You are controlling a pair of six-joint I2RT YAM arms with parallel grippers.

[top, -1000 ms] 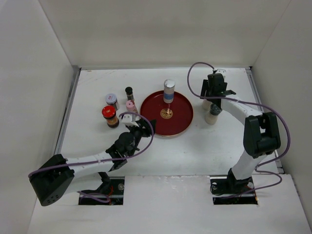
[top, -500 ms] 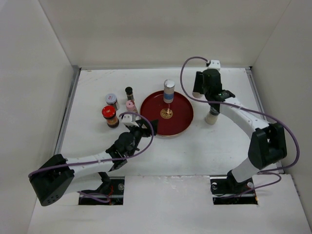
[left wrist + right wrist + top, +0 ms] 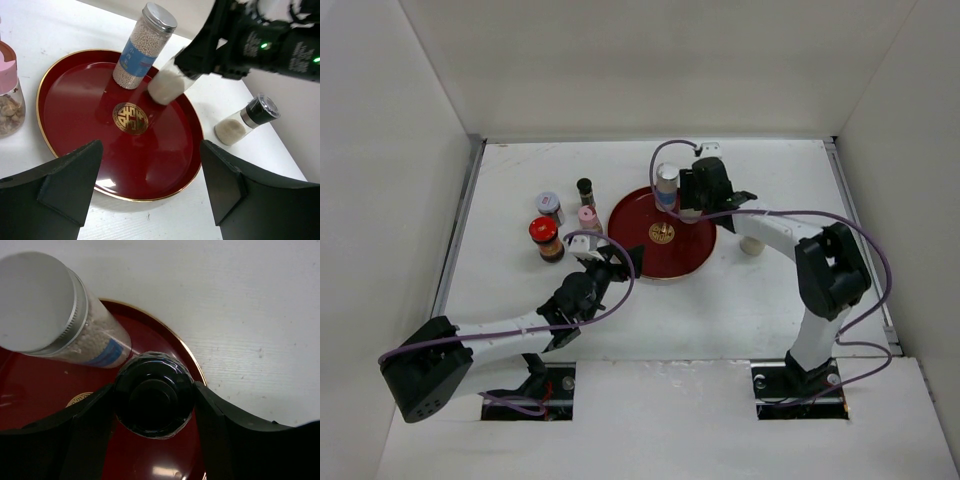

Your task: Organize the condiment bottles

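Note:
My right gripper (image 3: pixel 154 401) is shut on the black-topped bottle (image 3: pixel 154 390), holding it over the round dark-red tray (image 3: pixel 30 390) close beside the white blue-banded cylinder (image 3: pixel 60 315). In the left wrist view that bottle (image 3: pixel 167 86) hangs tilted over the tray (image 3: pixel 75 115); I cannot tell if it touches. My left gripper (image 3: pixel 150 195) is open at the tray's near rim, holding nothing. On the table left of the tray (image 3: pixel 645 262) stand the red-capped jar (image 3: pixel 546 240), silver-lidded jar (image 3: pixel 549 206), thin dark bottle (image 3: pixel 585 190) and pink-capped bottle (image 3: pixel 588 217). The grey-capped shaker (image 3: pixel 752 245) stands right of it.
White walls close in the table (image 3: pixel 720 310) on three sides. The right arm (image 3: pixel 775 225) stretches across the table's right half above the shaker. The left arm (image 3: pixel 520 325) lies diagonally across the near left.
My right arm has swung left from beside the shaker, carrying the black-topped bottle to above the tray next to the cylinder. The left arm has stayed in place.

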